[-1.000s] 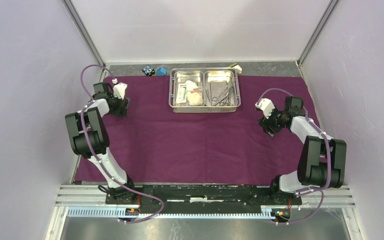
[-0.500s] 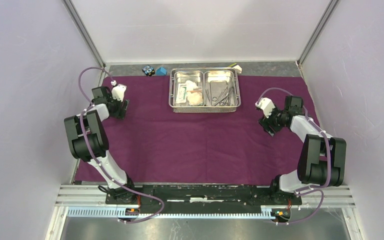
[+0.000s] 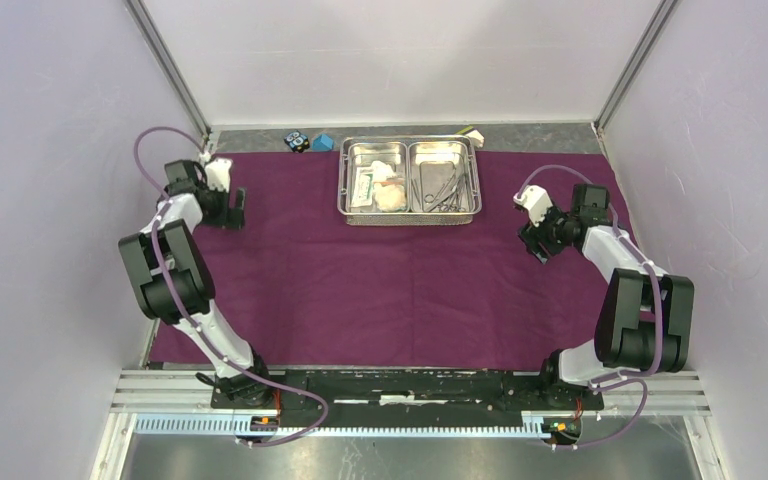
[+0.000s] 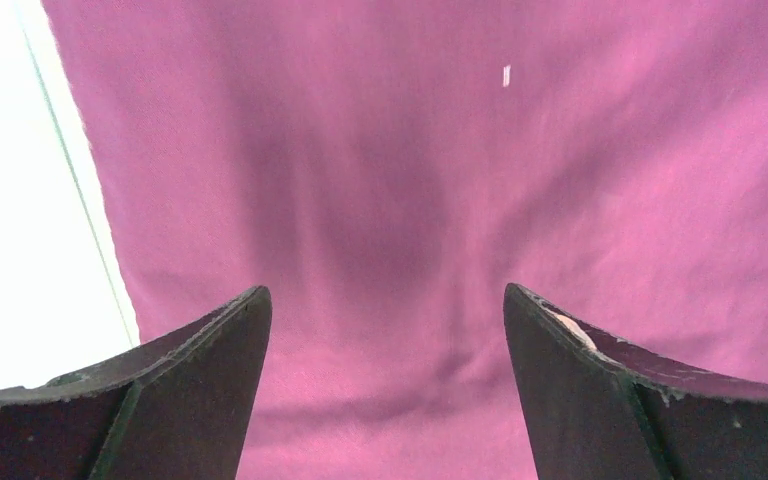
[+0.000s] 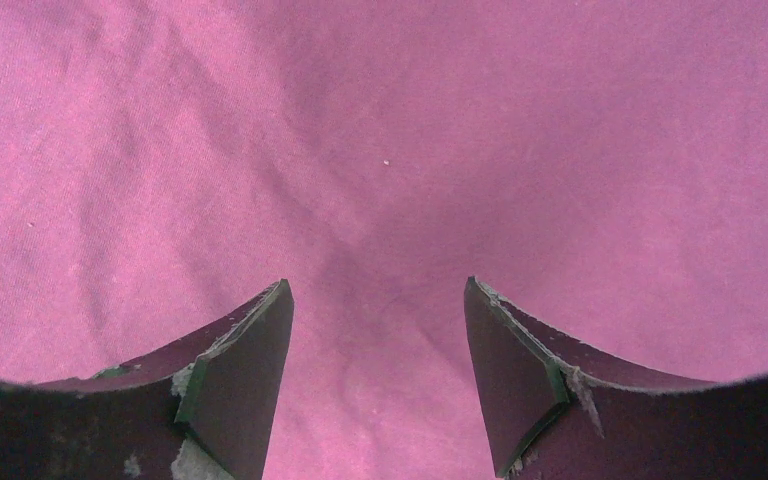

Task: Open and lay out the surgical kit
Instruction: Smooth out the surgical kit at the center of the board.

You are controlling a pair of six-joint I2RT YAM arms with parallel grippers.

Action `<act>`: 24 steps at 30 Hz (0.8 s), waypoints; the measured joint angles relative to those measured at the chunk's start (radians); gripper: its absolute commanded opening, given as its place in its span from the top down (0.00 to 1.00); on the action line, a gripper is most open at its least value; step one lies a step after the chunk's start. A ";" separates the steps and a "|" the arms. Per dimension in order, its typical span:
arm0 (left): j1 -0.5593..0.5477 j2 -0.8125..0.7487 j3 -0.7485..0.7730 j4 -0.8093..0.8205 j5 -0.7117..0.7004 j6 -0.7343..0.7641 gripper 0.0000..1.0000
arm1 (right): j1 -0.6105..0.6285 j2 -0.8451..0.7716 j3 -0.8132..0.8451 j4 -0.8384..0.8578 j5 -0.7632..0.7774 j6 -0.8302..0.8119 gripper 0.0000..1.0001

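Steel tray (image 3: 409, 216) sits at 12 o'clock on the cloth wrap (image 3: 380, 290), long axis 9-to-3. Left gripper (image 4: 385, 300) and right gripper (image 5: 375, 290): jaws apart, empty.

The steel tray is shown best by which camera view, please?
The top external view: the steel tray sits whole on the cloth, both compartments visible. The wrist views show cloth but no tray.

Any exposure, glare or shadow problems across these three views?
Top external: evenly lit and sharp, with mild glare on the steel tray. Left wrist: the strip left of the purple cloth wrap is blown out to white, and a soft shadow lies ahead of the left claw. Right wrist: no blowout, only a soft shadow ahead of the right claw.
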 measured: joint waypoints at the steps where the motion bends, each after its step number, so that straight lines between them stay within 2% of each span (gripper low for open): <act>1: -0.005 0.009 0.041 -0.015 0.004 -0.019 0.08 | 0.000 0.001 0.000 0.000 -0.003 0.004 0.29; 7: -0.071 0.177 0.354 -0.017 0.005 -0.108 0.09 | 0.000 0.006 0.001 0.004 -0.013 0.015 0.30; 13: -0.127 0.391 0.553 -0.043 -0.031 -0.138 0.10 | 0.000 0.017 0.001 0.008 -0.014 0.021 0.30; 17: -0.146 0.475 0.621 -0.077 -0.064 -0.144 0.11 | 0.000 0.018 0.000 0.020 -0.010 0.023 0.29; 24: -0.150 0.488 0.645 -0.076 -0.163 -0.141 0.12 | -0.005 0.018 -0.003 0.030 -0.001 0.022 0.29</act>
